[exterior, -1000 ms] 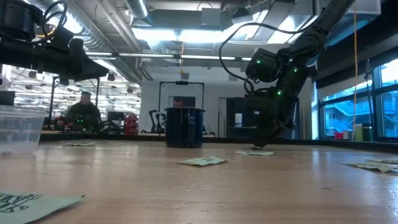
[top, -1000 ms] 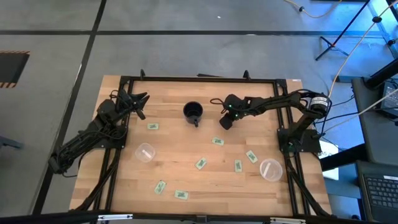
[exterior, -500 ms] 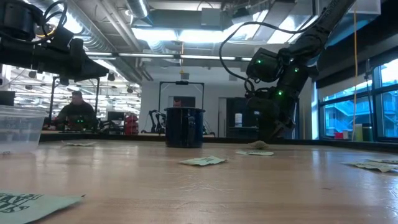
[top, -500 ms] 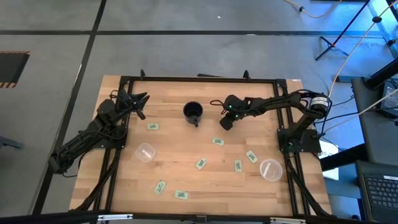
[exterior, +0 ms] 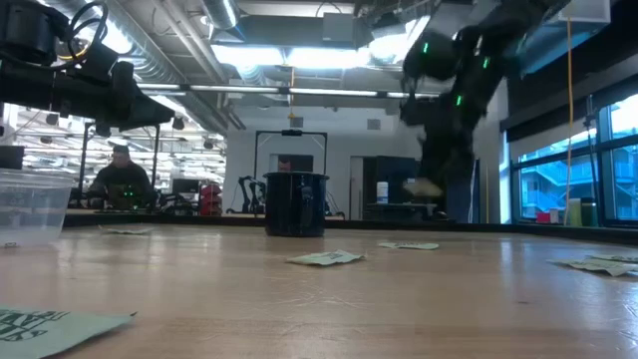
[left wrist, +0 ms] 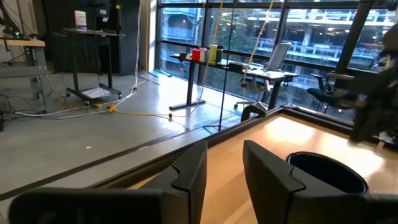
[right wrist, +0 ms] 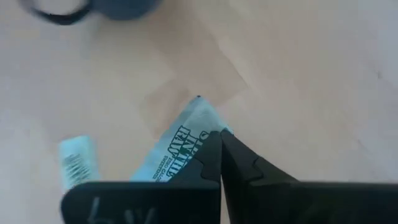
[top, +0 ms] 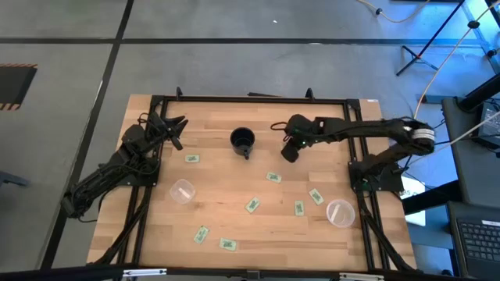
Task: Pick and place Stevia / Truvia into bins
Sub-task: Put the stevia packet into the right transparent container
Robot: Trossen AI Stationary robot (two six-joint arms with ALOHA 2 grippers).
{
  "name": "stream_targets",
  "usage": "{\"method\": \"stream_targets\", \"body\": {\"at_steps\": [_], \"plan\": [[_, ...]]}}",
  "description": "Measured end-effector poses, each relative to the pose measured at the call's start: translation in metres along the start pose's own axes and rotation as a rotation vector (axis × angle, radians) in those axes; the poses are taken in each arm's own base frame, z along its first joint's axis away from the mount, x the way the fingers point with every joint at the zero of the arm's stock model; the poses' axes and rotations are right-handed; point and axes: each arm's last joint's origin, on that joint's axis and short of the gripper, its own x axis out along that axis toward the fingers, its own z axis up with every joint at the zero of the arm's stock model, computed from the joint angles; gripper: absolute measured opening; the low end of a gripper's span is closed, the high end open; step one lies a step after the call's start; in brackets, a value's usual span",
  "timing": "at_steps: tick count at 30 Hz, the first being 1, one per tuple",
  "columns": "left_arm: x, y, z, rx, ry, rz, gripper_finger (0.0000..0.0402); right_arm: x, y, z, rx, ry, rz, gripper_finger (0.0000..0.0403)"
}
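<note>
Fingers (right wrist: 239, 168) of right gripper (top: 290, 153) pinched together on one Truvia sachet (right wrist: 180, 144), held clear above the table (top: 234, 226), just right of the black mug (top: 242, 140). Left gripper (left wrist: 222, 165) parked at far-left table edge, fingers narrowly parted, holding nothing. Other sachets lie flat on the wood, e.g. one (top: 273, 177) below the held one. Clear cups: left (top: 182, 191), right (top: 340, 211), both well apart from right gripper

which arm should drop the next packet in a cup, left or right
Right. The right gripper is shut on a sachet, lifted off the table, with a clear cup on its side. The left gripper waits at the table's far-left corner.
</note>
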Motion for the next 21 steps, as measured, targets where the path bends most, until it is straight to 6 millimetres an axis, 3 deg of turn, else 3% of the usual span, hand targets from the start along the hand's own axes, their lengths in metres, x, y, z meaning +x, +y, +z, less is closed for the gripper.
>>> {"method": "stream_targets", "body": {"at_steps": [2,7,12,21], "plan": [[0.000,0.000,0.000,0.000,0.000,0.000,0.0100,-0.022,0.010,0.002,-0.012,0.015,0.014,0.0001],[0.000,0.000,0.000,0.000,0.002,0.001,0.0100,-0.070,0.036,-0.017,0.065,0.165,0.013,0.0000],[0.000,0.000,0.000,-0.002,0.002,0.000,0.0100,-0.107,0.059,-0.052,0.215,0.322,-0.050,0.0000],[0.000,0.000,0.001,0.000,-0.005,-0.001,0.0100,-0.136,0.101,-0.116,0.465,0.421,-0.179,0.0000]]}}
